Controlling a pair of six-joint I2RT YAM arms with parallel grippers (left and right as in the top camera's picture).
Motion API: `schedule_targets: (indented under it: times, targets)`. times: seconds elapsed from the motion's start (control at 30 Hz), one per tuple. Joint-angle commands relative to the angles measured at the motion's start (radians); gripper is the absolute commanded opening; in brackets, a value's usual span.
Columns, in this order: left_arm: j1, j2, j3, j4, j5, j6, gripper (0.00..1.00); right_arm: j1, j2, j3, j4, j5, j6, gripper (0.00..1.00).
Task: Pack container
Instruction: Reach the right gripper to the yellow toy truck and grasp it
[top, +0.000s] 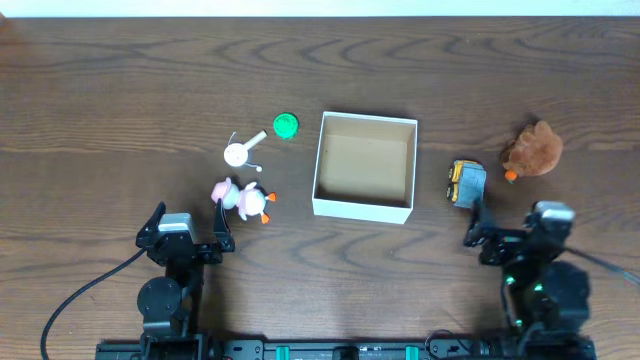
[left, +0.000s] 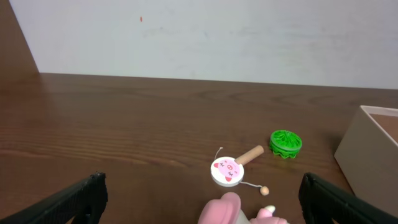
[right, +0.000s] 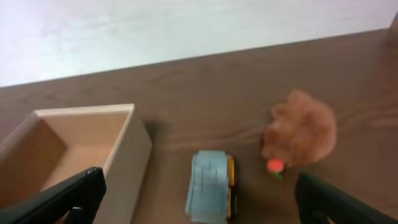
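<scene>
By the bench's near edge, the left claw (top: 188, 225) and right claw (top: 515, 228) both gaped wide, gripping nothing. Beyond the left one lay a pink toy (top: 242, 199), a white drum (top: 238, 153) and a green disc (top: 286, 125). The container (top: 364, 207) sat mid-bench, with a toy car (top: 466, 182) and brown plush (top: 533, 150) toward the right edge.

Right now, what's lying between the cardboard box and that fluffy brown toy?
A small grey-and-yellow toy truck, touching neither the box nor the brown toy; the overhead view shows it.
</scene>
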Motion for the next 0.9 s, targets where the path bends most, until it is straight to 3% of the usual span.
schedule_targets:
  times: [0.0, 0.23, 0.37, 0.63, 0.87]
  targets:
    - [-0.003, 0.001, -0.008, -0.045, 0.003, -0.001, 0.98, 0.008, 0.168, 0.244, -0.088, 0.021, 0.002, 0.99]
    - [-0.003, 0.001, -0.008, -0.045, 0.003, -0.001, 0.98, 0.008, 0.566, 0.642, -0.422, 0.021, -0.093, 0.99]
    - [-0.003, 0.001, -0.008, -0.045, 0.003, -0.001, 0.98, 0.008, 0.774, 0.768, -0.531, 0.021, -0.105, 0.99]
    - [-0.003, 0.001, -0.008, -0.045, 0.003, -0.001, 0.98, 0.008, 1.092, 0.809, -0.512, 0.021, -0.126, 0.99]
    - [-0.003, 0.001, -0.008, -0.045, 0.003, -0.001, 0.98, 0.008, 1.214, 0.809, -0.479, 0.006, -0.125, 0.99]
